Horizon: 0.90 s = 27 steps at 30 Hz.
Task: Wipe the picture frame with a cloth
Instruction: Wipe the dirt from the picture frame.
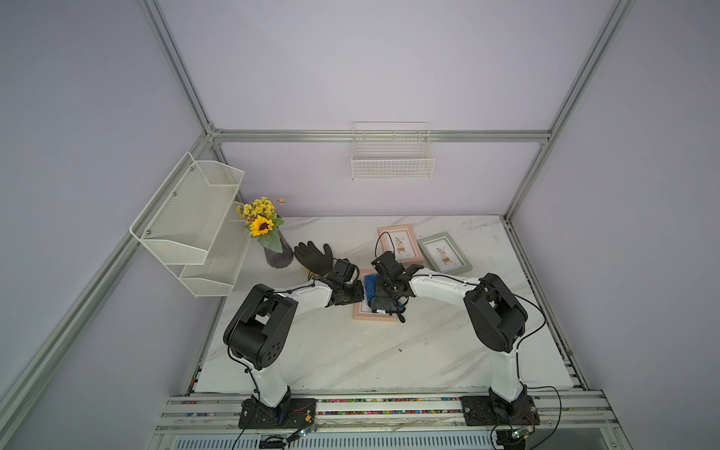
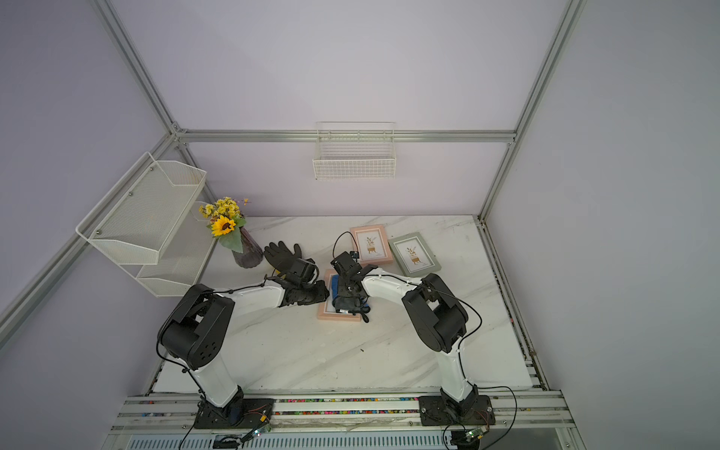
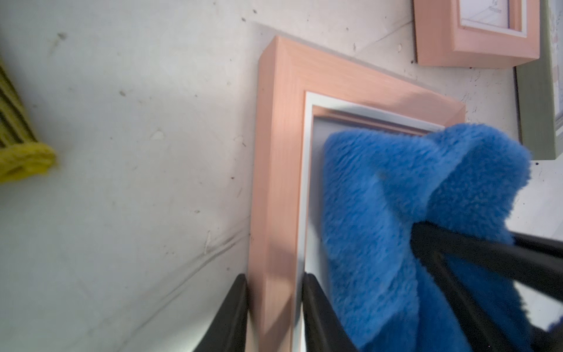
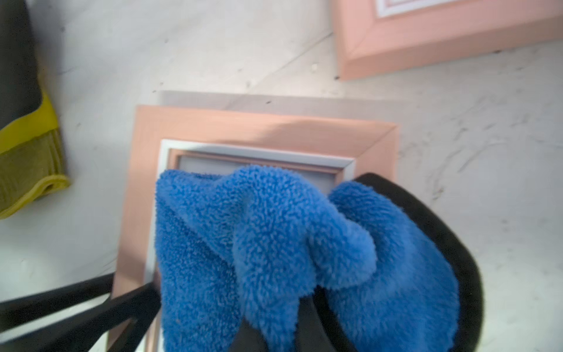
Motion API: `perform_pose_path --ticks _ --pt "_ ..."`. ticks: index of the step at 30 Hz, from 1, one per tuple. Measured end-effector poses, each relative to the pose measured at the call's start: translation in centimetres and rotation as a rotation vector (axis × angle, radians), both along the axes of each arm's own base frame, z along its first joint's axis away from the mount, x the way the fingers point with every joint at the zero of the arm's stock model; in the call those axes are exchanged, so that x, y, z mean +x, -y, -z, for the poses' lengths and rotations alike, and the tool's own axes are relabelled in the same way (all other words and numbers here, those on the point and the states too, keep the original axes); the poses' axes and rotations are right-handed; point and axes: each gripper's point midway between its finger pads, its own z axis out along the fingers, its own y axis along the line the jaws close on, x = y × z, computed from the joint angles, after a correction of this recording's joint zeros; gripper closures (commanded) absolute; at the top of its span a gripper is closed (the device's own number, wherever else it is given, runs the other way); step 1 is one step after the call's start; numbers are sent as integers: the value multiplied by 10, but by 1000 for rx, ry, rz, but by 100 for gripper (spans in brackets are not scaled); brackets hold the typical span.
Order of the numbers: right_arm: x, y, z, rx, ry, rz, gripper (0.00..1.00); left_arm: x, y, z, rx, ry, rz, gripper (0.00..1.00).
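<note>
The right claw [image 4: 283, 330] is pressed closed on a fold of the cloth [image 4: 274, 231]. The cloth is thick, fluffy and bright blue with a dark border. It lies bunched over the glass of the picture frame [image 4: 243, 128], directly under this claw. The left claw [image 3: 275, 292] is only a little open and pinches one pink side rail of this frame, which is flat on the white marbled surface [image 1: 350, 350]. Beyond the right claw lie a second pink frame [image 4: 426, 45] and a grey-green frame [image 1: 444, 253]. Beyond the left claw lies a black-and-yellow glove [image 1: 313, 255].

Blue cloth [image 4: 274, 243], pink frame [image 4: 243, 128], white grey-veined table [image 1: 350, 350]
</note>
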Motion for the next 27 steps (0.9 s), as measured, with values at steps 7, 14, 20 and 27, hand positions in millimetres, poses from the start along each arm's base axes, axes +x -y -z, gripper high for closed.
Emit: perform_pose_path --ticks 7,14,20,27 --pt "4 -14 -4 -41 24 -27 89 0 4 0 -18 9 -8 71" --pt "11 -46 0 -27 35 -67 89 0 2 0 -21 11 -21 72" --pt "19 -18 2 0 25 -14 89 0 1 0 -30 22 -39 73" --pt "19 -3 1 12 19 14 89 0 5 -1 -51 32 -46 73"
